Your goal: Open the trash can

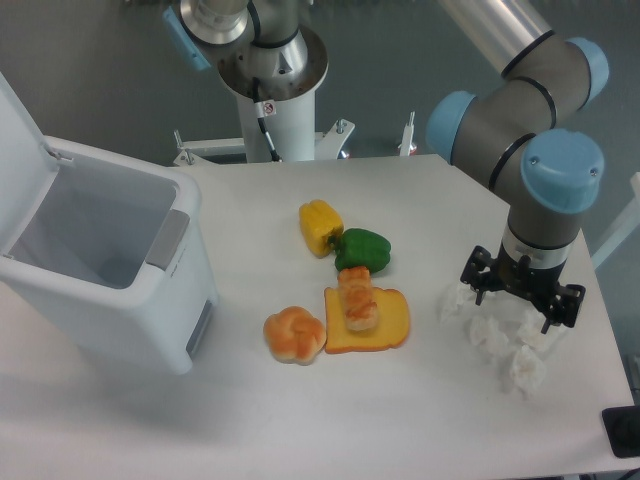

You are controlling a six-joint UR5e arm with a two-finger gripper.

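Observation:
The trash can [105,265] is a large white boxy bin at the table's left. Its lid [18,130] is swung up and back, so the inside shows. A grey push-tab [166,240] sits on the rim facing the table's middle. My gripper [522,302] hangs far to the right, over a cluster of crumpled white paper [505,335]. Its dark fingers are spread apart with nothing held between them.
A yellow pepper [320,226] and a green pepper [362,249] lie mid-table. In front of them are a bread roll [294,334] and a toast slice [368,319] with a small pastry on it. The arm's base [270,70] stands at the back.

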